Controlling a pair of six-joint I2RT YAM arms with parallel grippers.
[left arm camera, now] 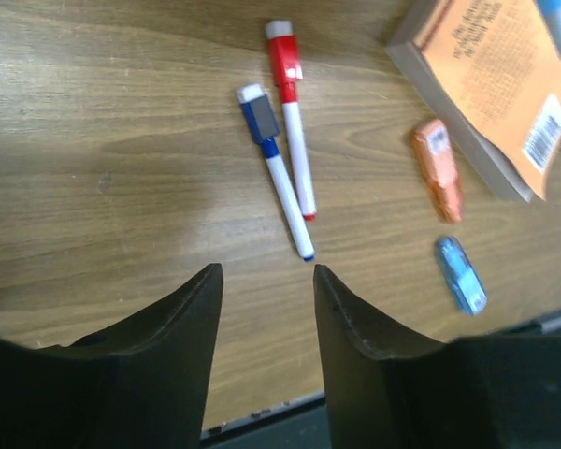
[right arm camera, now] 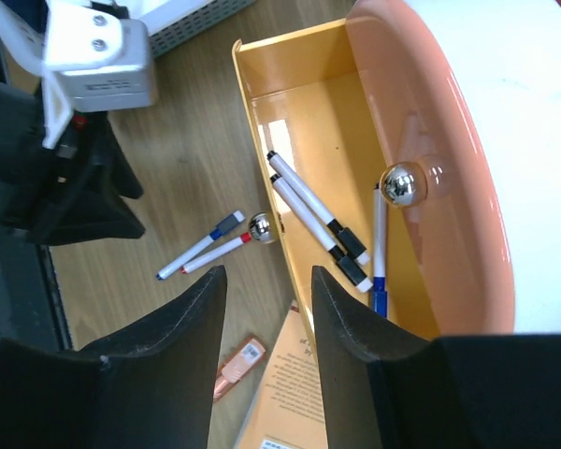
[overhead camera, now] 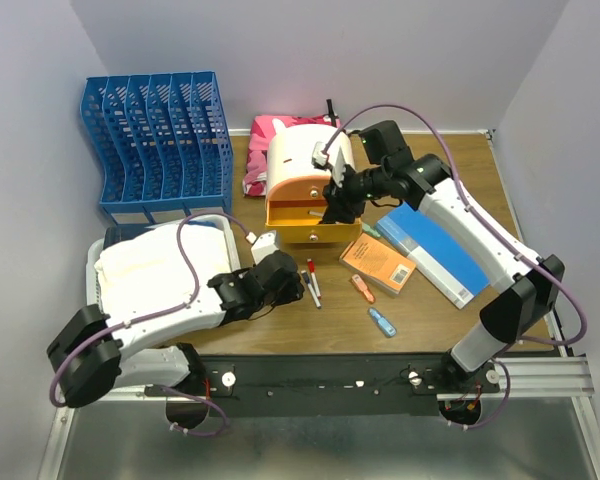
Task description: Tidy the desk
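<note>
The desk [overhead camera: 310,325] is a brown wood-grain top. A red marker [left arm camera: 292,122] and a blue marker [left arm camera: 276,173] lie side by side on it, just ahead of my left gripper [left arm camera: 266,271], which is open and empty low over the wood. My right gripper [right arm camera: 266,273] is open and empty, hovering above the front edge of the pulled-out yellow drawer [right arm camera: 299,122]. In the drawer lie two black-capped markers [right arm camera: 313,210] and a blue-capped marker [right arm camera: 379,243]. In the top view the left gripper [overhead camera: 290,280] is by the markers [overhead camera: 312,280] and the right gripper [overhead camera: 332,212] over the drawer [overhead camera: 315,236].
An orange book [overhead camera: 378,263], a blue book [overhead camera: 435,250], an orange highlighter [overhead camera: 362,288] and a blue highlighter [overhead camera: 382,322] lie right of centre. A blue file rack [overhead camera: 158,145] stands back left, a white tray with cloth [overhead camera: 155,265] below it. A pink item [overhead camera: 280,135] lies behind the drawer box.
</note>
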